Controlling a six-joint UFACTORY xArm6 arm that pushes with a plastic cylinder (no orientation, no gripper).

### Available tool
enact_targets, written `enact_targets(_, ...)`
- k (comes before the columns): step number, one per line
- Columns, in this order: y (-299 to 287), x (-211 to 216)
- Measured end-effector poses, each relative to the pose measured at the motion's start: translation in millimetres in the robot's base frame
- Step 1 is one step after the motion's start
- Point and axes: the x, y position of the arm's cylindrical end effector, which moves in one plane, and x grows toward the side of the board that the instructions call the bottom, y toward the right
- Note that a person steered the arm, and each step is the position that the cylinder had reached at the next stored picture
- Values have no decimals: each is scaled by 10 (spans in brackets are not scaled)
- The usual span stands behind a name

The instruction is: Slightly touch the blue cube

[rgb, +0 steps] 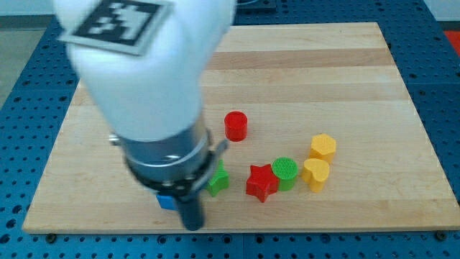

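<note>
The blue cube (165, 201) lies near the board's bottom edge at the view's lower left, mostly hidden behind my arm; only a small blue corner shows. My dark rod comes down just to its right, and my tip (192, 226) sits at the board's bottom edge, right beside the cube. Whether the tip touches the cube cannot be told.
A green block (218, 180) lies just right of the rod. A red star (261, 183), a green cylinder (285, 172), a yellow heart (315, 174) and a yellow hexagonal block (323, 147) cluster at the lower right. A red cylinder (236, 126) stands mid-board. My white arm (144, 79) hides the board's left part.
</note>
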Motion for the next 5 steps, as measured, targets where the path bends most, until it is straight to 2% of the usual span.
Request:
enact_targets(1,631,0)
enact_targets(2,631,-5)
enact_targets(5,815,-459)
